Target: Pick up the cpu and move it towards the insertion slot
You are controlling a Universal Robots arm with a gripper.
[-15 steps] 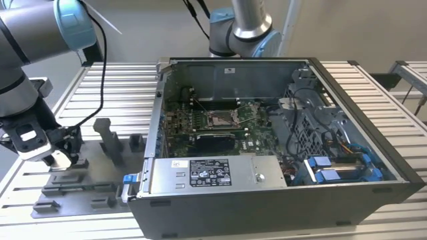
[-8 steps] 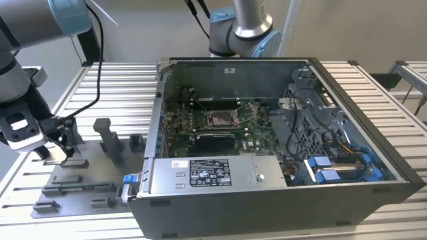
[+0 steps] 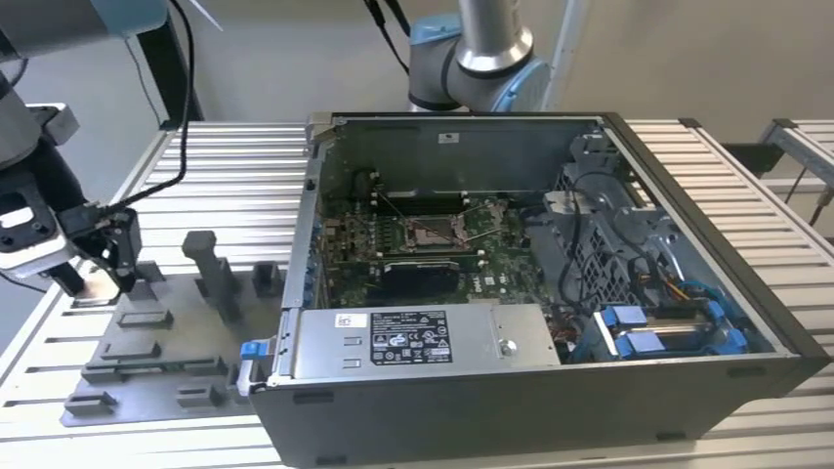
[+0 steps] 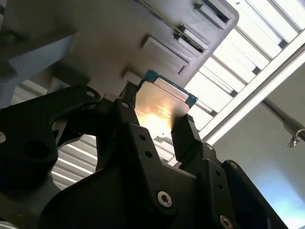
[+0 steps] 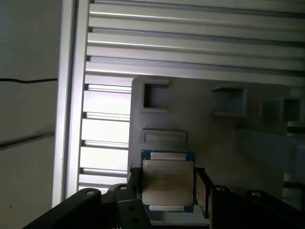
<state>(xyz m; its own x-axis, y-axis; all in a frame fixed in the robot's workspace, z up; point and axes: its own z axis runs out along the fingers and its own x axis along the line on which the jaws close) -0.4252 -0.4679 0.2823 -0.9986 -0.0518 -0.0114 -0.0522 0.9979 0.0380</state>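
The cpu (image 5: 167,183) is a small square chip with a silvery face, and it sits between the two black fingers of my gripper (image 5: 167,191). One finger (image 5: 135,180) presses one edge and the other finger (image 5: 201,187) presses the opposite edge. In the second wrist view the cpu (image 4: 159,107) glints with a warm reflection, just over the grey fixture plate (image 4: 119,43). In the exterior view my gripper (image 3: 89,281) is low at the far left, over the fixture plate (image 3: 137,347). The insertion slot (image 3: 437,231) lies inside the open computer case, well to the exterior view's right of the gripper.
The open computer case (image 3: 521,391) takes up the middle and right of the ribbed metal table (image 3: 222,147). Grey upright blocks (image 3: 215,274) rise from the fixture plate between gripper and case. A second arm's base (image 3: 470,59) stands behind the case. Cables (image 3: 183,117) hang near my arm.
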